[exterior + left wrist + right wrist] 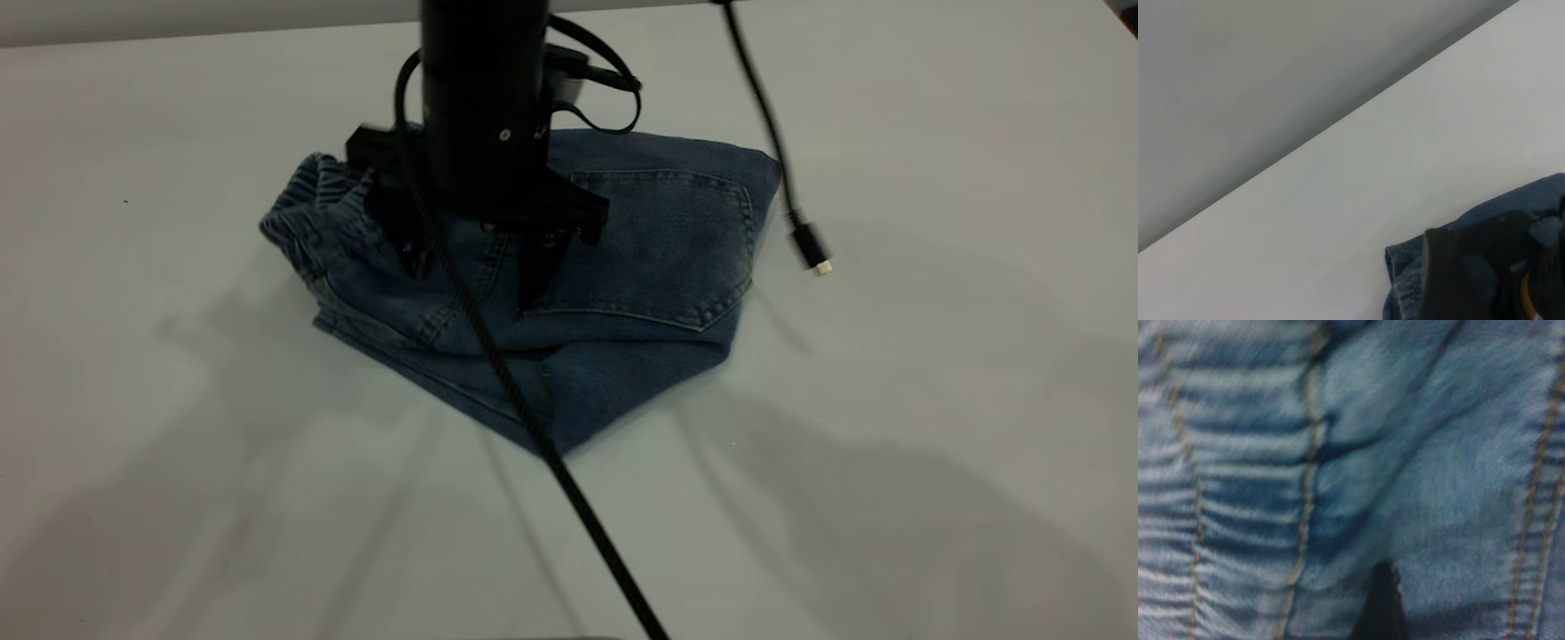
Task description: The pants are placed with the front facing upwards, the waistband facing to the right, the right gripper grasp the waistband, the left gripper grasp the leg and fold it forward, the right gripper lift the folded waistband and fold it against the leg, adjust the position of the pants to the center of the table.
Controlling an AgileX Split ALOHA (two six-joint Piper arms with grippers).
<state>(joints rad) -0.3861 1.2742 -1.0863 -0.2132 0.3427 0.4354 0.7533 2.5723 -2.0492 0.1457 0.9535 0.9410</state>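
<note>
The blue denim pants (658, 240) lie bunched and folded on the white table (889, 444), with a back patch pocket facing up. Their ruffled waistband (311, 209) is at the left end in the exterior view. My right gripper (471, 267) hangs straight down over the pants beside the waistband. It is open, its two fingers spread wide with the tips on or just above the denim. The right wrist view is filled with gathered waistband (1238, 487) and one dark fingertip (1381, 607). The left wrist view shows the pants' edge (1405, 273) under a dark blurred shape (1471, 280). The left gripper is out of view.
A black cable with a small plug (811, 247) dangles above the table just right of the pants. A braided black cable (569, 480) runs diagonally from the arm across the pants toward the near edge. The table's far edge (1338, 123) shows in the left wrist view.
</note>
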